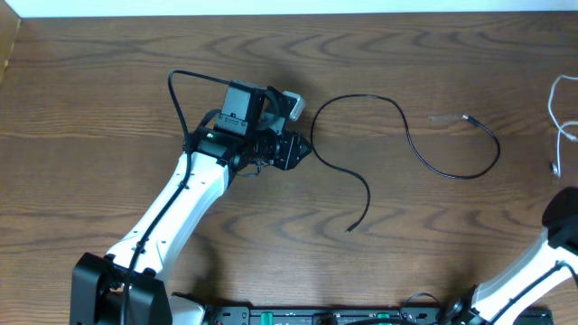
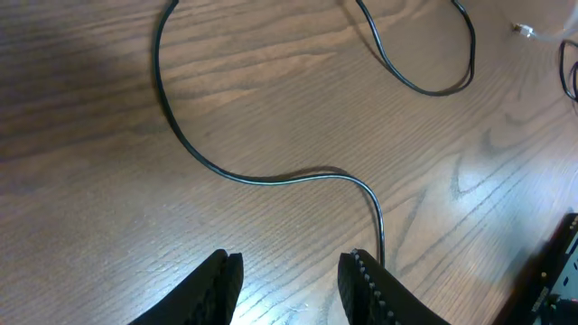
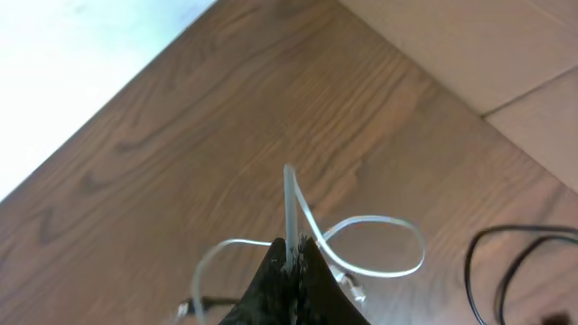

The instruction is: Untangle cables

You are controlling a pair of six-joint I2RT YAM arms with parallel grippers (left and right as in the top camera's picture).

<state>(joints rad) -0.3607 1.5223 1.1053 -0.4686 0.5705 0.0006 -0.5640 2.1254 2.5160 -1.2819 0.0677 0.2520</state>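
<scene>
- A dark wood-grain table (image 1: 108, 81) fills the scene under soft light.
- Beyond the right claw (image 3: 291, 257), the table's corner meets a white surface (image 3: 72, 54) on the left and pale tan panels (image 3: 470, 45) on the right.
- Glare (image 2: 479, 176) streaks the wood ahead of the left claw (image 2: 291, 271).

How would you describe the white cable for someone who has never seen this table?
Take the wooden table and look at its far right edge in the overhead view. There the thin white cable curls in small loops, pinched by the shut right gripper. The black cable sprawls across the middle; this one is white and held.
</scene>
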